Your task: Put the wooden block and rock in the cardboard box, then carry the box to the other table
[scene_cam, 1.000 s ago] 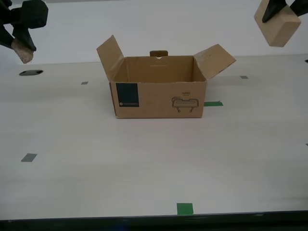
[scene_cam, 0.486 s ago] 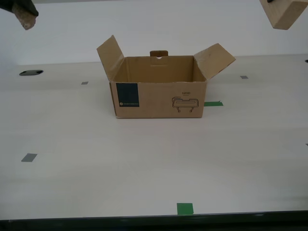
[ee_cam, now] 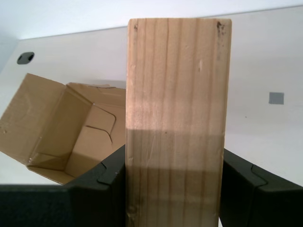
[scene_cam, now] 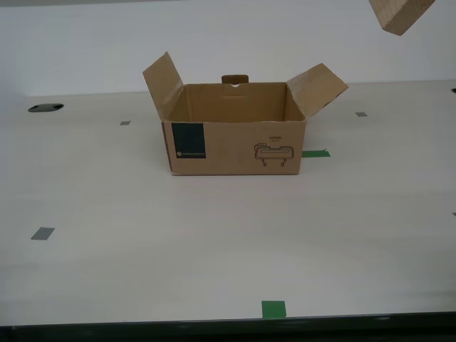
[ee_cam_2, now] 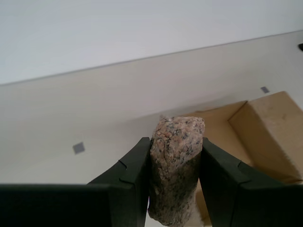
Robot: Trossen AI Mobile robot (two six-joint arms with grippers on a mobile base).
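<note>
1. Our first pincer is clamped on the wooden block, which stands long axis upright between the jaws. The open cardboard box lies below and off to one side of it, so the block must travel sideways over the opening before it is let go.
2. Our second pincer is clamped on the rock, also held lengthwise along the jaws. One flap and a part of the box show just below and beyond the rock, so this arm looks the nearer of the two to a drop.
3. In the exterior view the box sits on the table, flaps open, with a corner of the block high above it toward that view's right.
4. Hidden: both arms, both pincers and the rock are out of the exterior view, and the box floor is only partly visible.
</note>
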